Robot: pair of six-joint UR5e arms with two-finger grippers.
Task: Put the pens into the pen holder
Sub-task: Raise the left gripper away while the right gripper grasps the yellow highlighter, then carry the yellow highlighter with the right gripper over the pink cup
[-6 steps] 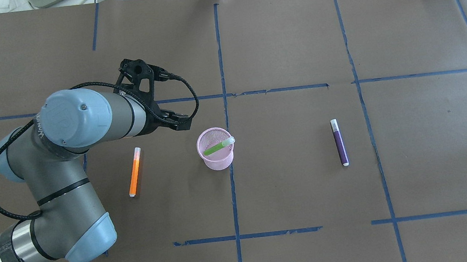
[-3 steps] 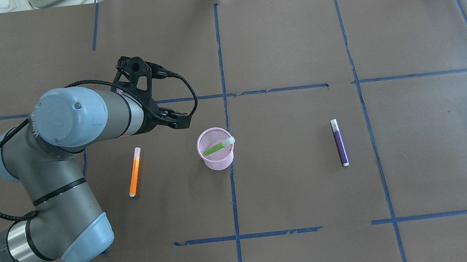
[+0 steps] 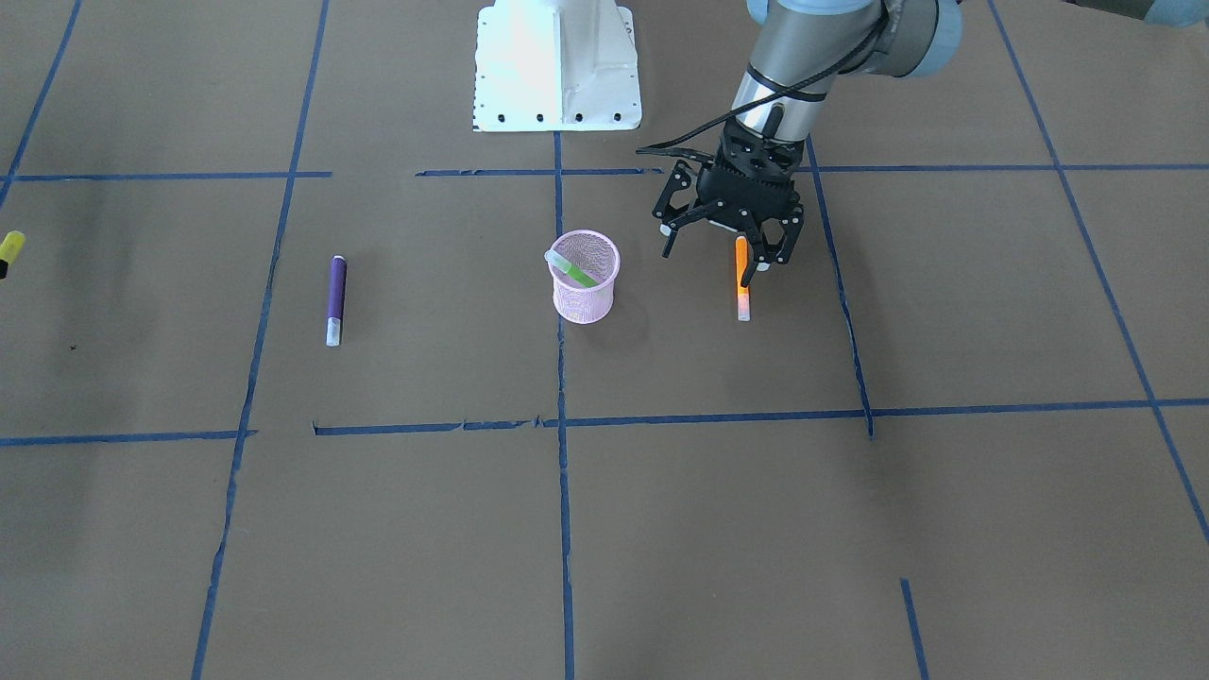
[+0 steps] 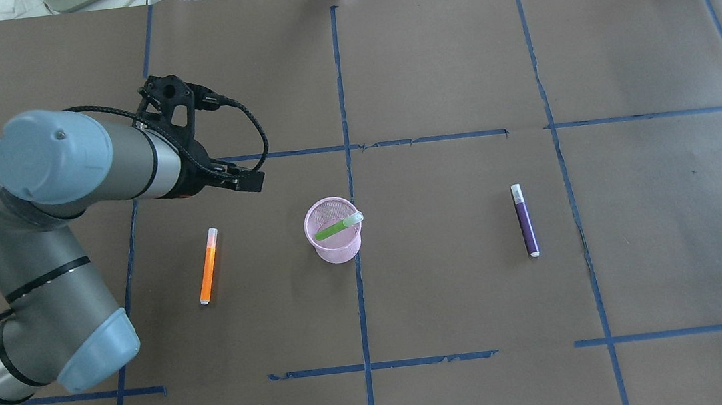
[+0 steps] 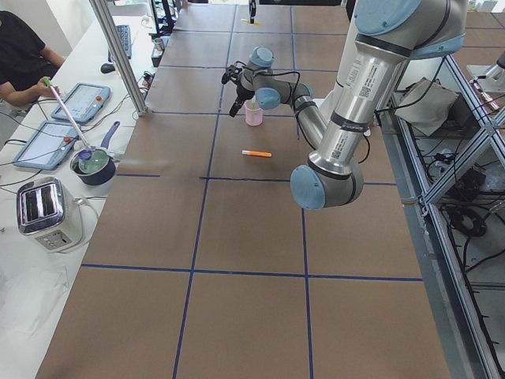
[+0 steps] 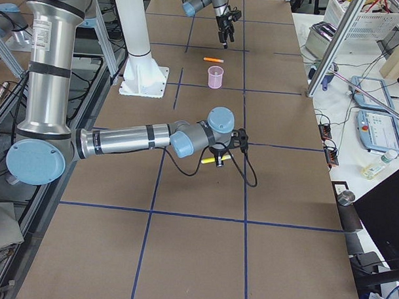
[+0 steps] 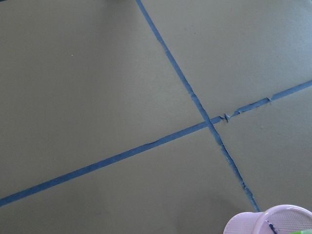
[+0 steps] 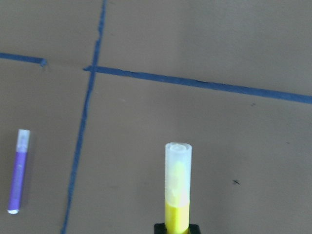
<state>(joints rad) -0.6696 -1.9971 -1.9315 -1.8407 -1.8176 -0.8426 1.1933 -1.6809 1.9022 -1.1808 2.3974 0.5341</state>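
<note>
The overhead view looks forward and down on the bench (image 4: 428,74), the pen holder (image 4: 334,230) near mid-frame; the front-facing view looks steeply back from the opposite side, sharing it. The side views look along the bench from either end. The left wrist view, close in, clips the pen holder's rim; the right wrist view looks past a yellow pen (image 8: 178,195) to the purple pen (image 8: 18,170), also seen overhead
</note>
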